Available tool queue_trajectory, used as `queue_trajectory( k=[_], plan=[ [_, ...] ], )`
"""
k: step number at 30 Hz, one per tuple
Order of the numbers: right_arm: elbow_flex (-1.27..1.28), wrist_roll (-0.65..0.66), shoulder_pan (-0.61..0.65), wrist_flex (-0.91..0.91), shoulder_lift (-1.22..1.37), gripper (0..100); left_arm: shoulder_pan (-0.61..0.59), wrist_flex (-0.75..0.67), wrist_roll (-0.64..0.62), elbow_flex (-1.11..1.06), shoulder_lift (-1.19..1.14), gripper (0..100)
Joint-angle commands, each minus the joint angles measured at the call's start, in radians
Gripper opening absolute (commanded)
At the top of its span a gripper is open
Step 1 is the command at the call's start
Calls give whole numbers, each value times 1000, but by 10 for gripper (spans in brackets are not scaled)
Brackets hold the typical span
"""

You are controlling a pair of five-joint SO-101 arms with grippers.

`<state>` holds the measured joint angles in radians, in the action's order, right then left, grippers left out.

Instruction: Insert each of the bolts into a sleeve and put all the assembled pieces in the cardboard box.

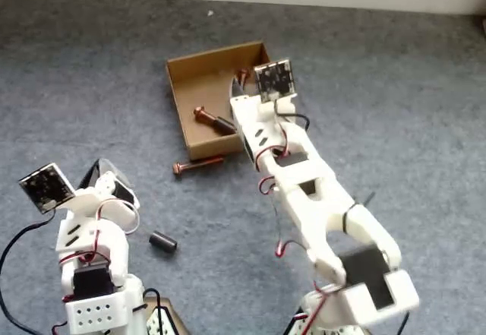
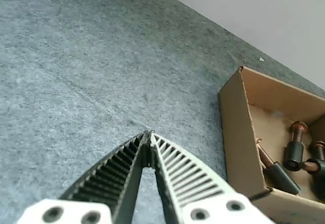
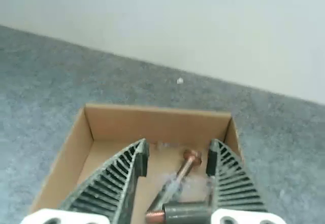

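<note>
Right hand (image 3: 179, 145) spread above bolt (image 3: 184, 172) — head toward box's (image 3: 152, 125) far wall.

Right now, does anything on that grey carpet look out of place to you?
Yes. One copper bolt lies loose on the carpet just outside the cardboard box, bare of any sleeve. A lone black sleeve sits apart from it, farther from the box. The pieces visible inside the box are already joined.

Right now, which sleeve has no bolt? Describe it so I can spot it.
From the cardboard box, come toward the arm bases past the copper bolt lying outside its near wall. Beyond it a short black sleeve lies alone on the grey carpet. Unlike the sleeves in the box, it carries no bolt.
</note>
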<state>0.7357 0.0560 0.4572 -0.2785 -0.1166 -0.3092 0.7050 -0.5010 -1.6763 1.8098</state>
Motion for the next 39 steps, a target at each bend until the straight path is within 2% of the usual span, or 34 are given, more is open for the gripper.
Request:
queue_trajectory(
  k=[1, 6, 11, 16, 25, 31, 39],
  plan=[
    [19, -8, 8, 206, -229, 170, -87, -18, 5, 18, 10, 24],
    [44, -8, 81, 496, -427, 170, -211, -20, 3, 42, 10, 25],
    [44, -8, 202, 668, -452, 170, -317, -21, -28, 61, 10, 27],
    [45, -8, 360, 743, -355, 170, -394, -75, -84, 51, 10, 27],
    [36, -2, 598, 746, -61, 170, -398, -75, -87, 50, 8, 27],
    [-22, 0, 638, 754, -5, 170, -400, -75, -87, 50, 8, 27],
    [-209, 0, 657, 961, 61, 170, -478, -77, -89, 53, 8, 24]
  ],
)
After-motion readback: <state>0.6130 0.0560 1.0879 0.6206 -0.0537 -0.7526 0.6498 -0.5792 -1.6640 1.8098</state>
